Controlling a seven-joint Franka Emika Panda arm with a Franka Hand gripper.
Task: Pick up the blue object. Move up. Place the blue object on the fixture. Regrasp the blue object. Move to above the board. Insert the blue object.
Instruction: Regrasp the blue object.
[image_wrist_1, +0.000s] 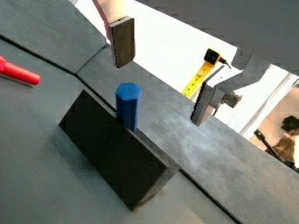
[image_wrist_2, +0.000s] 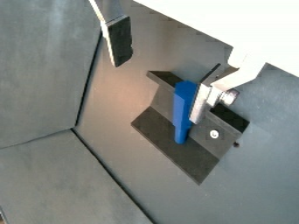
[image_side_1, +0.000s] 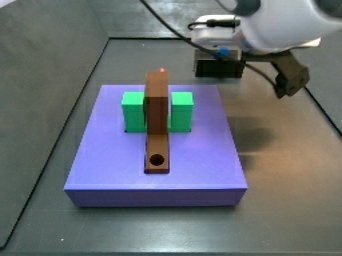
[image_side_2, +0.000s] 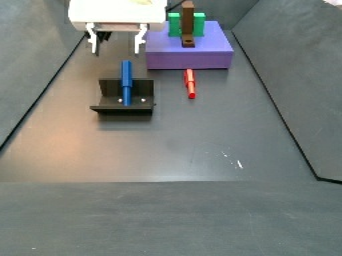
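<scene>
Blue object stands propped in the fixture, its lower end down by the base plate and its upper end leaning against the upright wall; in a side view it lies along the fixture as a slim blue bar. In a wrist view the bar rises above the dark wall of the fixture.

My fingers are spread apart with nothing between them, one plate on each side of the bar and clear of it. The midpoint between my tips hangs just above the bar's upper end. In a side view my fingers hover over the fixture's far end.

Further out on the counter, a small red piece lies in front of the board, off to one side of the fixture. On the board sit two green blocks and a long brown bar with a round hole near one end.
</scene>
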